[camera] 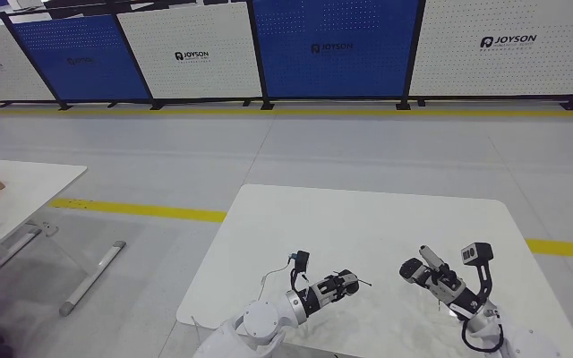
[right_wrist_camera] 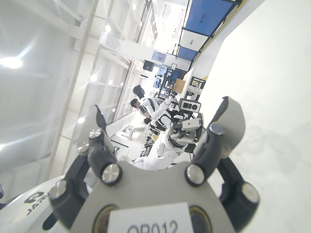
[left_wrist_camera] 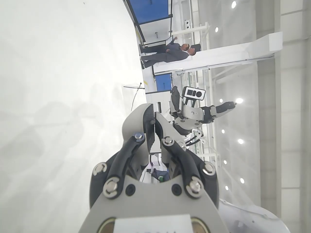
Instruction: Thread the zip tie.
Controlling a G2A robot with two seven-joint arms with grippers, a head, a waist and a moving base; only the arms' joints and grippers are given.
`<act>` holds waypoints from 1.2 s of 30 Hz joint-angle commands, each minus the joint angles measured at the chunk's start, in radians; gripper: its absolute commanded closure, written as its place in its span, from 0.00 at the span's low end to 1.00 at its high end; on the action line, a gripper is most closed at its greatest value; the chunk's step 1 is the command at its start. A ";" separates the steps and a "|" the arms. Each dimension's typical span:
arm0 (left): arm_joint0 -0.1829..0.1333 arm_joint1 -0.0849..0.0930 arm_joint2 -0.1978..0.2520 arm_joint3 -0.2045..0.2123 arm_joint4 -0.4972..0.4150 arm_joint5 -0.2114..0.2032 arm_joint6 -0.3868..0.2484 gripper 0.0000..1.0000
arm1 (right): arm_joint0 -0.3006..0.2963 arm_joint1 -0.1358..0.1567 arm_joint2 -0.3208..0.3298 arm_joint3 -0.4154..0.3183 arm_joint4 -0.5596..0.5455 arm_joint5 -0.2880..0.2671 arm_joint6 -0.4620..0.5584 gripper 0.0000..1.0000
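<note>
A thin black zip tie (camera: 362,283) sticks out from my left gripper (camera: 347,282), which is shut on it just above the near part of the white table (camera: 358,224). From the left wrist, the fingers (left_wrist_camera: 148,117) are pressed together and the zip tie (left_wrist_camera: 136,95) curves away from their tips, ending in a short crosswise piece. My right gripper (camera: 417,260) hangs to the right of it, a short gap away, and faces the left one. Its fingers (right_wrist_camera: 224,109) are spread wide around nothing, so the right gripper (right_wrist_camera: 162,112) is open. It also shows in the left wrist view (left_wrist_camera: 177,99).
The table's left edge (camera: 208,259) runs close by the left arm. A second white table (camera: 27,188) stands further left across the floor. Blue and white partition panels (camera: 331,49) line the back, beyond a yellow floor line (camera: 134,210).
</note>
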 commanded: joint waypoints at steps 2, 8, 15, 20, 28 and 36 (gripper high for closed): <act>0.000 0.000 0.000 0.000 0.000 0.000 0.000 1.00 | -0.001 0.006 0.024 -0.026 -0.049 0.019 0.034 0.00; 0.000 0.000 0.000 0.000 0.000 0.000 0.000 1.00 | 0.005 0.031 0.126 -0.074 -0.104 0.154 0.185 0.00; 0.000 0.000 0.000 0.000 0.000 0.000 0.000 1.00 | 0.038 0.043 0.163 -0.104 -0.183 0.326 0.215 0.00; 0.000 0.000 0.000 0.000 0.000 0.000 0.000 1.00 | 0.038 0.043 0.163 -0.104 -0.183 0.326 0.215 0.00; 0.000 0.000 0.000 0.000 0.000 0.000 0.000 1.00 | 0.037 0.043 0.161 -0.106 -0.183 0.325 0.217 0.00; 0.000 0.000 0.000 0.000 0.000 0.000 0.000 1.00 | 0.141 0.067 0.160 -0.104 -0.359 0.440 0.459 0.00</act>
